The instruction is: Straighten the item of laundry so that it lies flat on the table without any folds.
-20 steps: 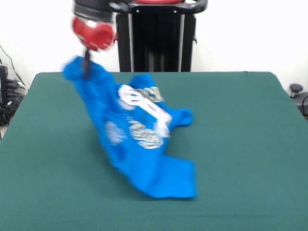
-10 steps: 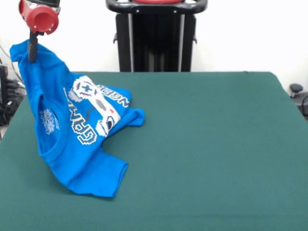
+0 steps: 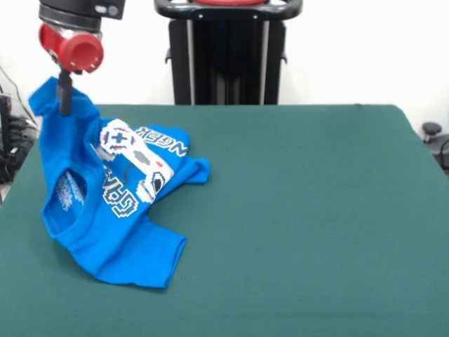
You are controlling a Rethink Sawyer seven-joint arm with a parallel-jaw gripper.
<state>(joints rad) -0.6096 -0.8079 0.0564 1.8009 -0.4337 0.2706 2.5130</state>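
The item of laundry (image 3: 116, 210), a bright blue T-shirt with a white controller print and lettering, hangs from one corner at the left of the table (image 3: 302, 210). Its lower part rests crumpled on the green cloth, with folds across the print and one sleeve sticking out to the right. My gripper (image 3: 64, 105), under a red wrist, is shut on the raised top corner of the shirt, above the table's far left edge. The neck opening faces the camera at lower left.
A black pedestal (image 3: 226, 53) stands behind the table's far edge. Cables and dark equipment (image 3: 10, 140) lie off the table at the left, and a small black object (image 3: 431, 130) at the right.
The gripper swung left with the shirt's corner, then came back slightly right and lower. The shirt was dragged leftwards across the table and now sags more.
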